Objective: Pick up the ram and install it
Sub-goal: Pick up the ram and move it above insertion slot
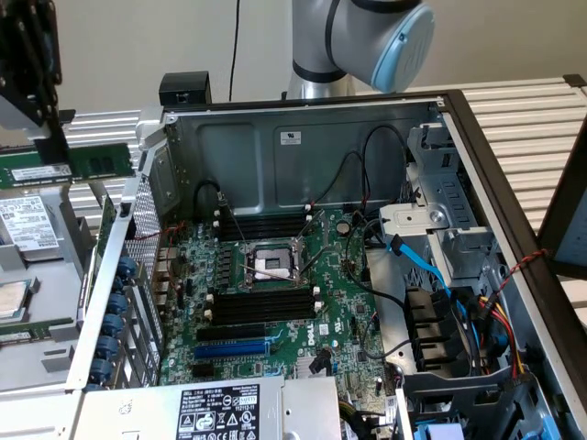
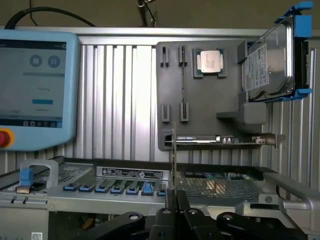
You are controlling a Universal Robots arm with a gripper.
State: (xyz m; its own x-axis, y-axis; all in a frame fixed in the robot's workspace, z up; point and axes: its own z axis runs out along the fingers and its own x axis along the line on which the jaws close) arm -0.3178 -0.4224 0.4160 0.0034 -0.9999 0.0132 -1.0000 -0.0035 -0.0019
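Holding the ram (image 1: 92, 162), your gripper (image 2: 173, 196) has both jaws clamped on it. In the exterior view it lies nine-to-three, memory slots (image 1: 261, 304) at four o'clock.

Seen edge-on from the wrist, the ram (image 2: 173, 160) has its gripped end hidden between the fingers (image 2: 183, 205). In the exterior view the robot arm (image 1: 367, 37) is cut off by the top edge, and the print on the power supply label (image 1: 218, 412) is too small to read.
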